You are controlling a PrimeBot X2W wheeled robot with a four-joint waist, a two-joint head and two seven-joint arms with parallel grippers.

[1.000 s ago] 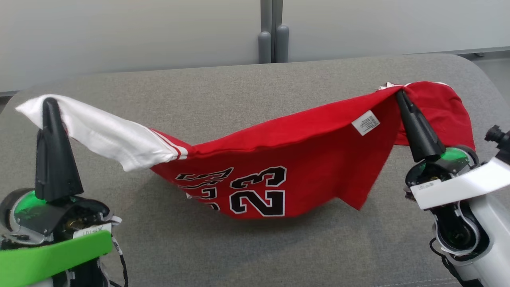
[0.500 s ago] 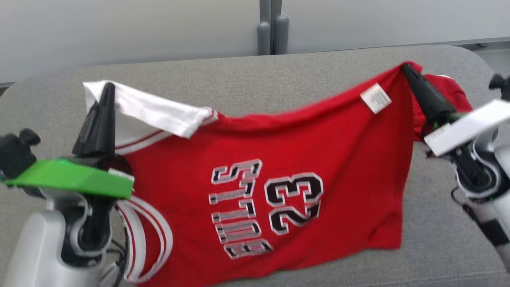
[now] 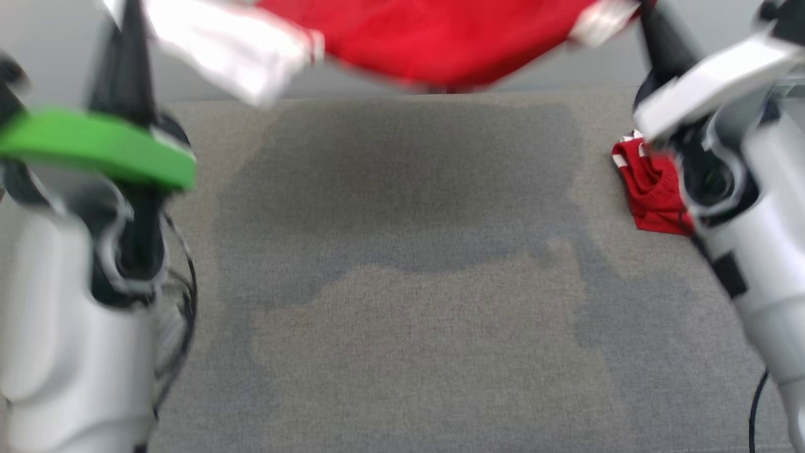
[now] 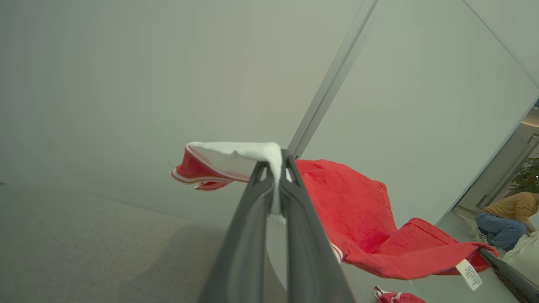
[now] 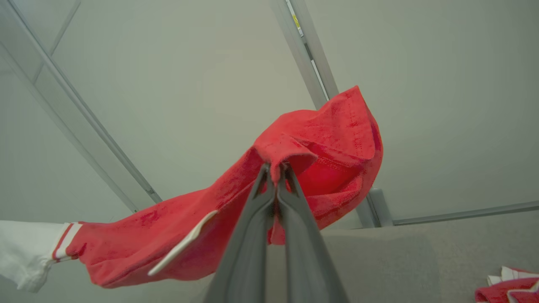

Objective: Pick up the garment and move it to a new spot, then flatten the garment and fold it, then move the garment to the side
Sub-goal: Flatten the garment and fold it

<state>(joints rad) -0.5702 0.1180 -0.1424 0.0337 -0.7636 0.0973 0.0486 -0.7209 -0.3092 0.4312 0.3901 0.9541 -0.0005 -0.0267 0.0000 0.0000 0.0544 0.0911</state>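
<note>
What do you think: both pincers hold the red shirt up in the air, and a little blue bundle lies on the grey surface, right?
Not quite: the bundle is red, not blue, as the head view shows. The left pincer and right pincer do hold the red shirt up.

Heads up, you won't find readable text here: the care tag (image 4: 468, 274) on the garment (image 4: 362, 219), right of the fingers (image 4: 248, 235), has print that's too tiny.

One camera looks down, two look up

The head camera faces down on the grey surface (image 3: 402, 283), the shirt (image 3: 434, 38) along the frame's top edge. Both wrist cameras sit close under it, tilted up at the wall (image 4: 126, 84); all three views share the shirt.
</note>
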